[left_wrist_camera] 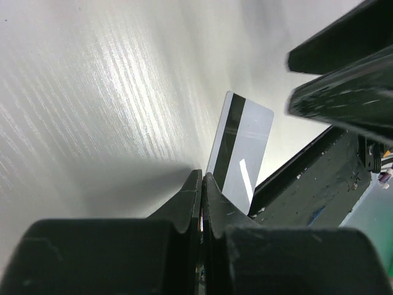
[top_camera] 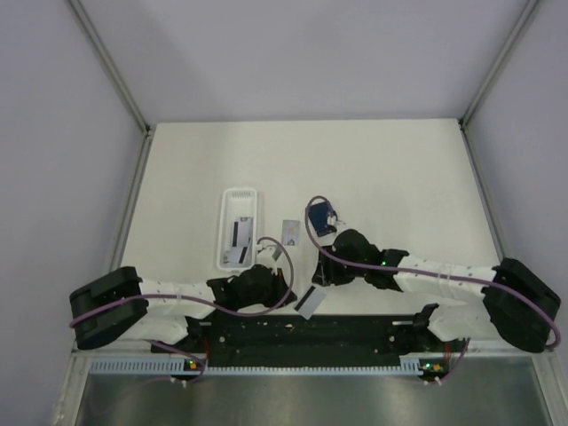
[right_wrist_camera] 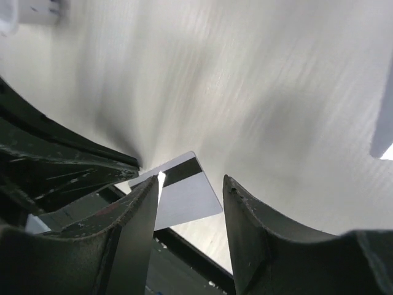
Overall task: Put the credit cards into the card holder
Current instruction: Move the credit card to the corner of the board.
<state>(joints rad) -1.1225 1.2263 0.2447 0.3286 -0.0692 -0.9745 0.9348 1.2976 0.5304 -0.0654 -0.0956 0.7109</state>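
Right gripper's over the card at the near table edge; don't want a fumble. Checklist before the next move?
1. Right gripper open: ok.
2. Card sits between its fingers: not yet.
3. Card overhangs the table edge for a pinch: ok, it seems.
4. Left gripper shut, clear of the card: cannot tell.
5. Card holder open, unobstructed: ok.

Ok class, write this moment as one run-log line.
left gripper: shut beside credit card | right gripper: open, facing same card | card holder: on table, card not yet inserted
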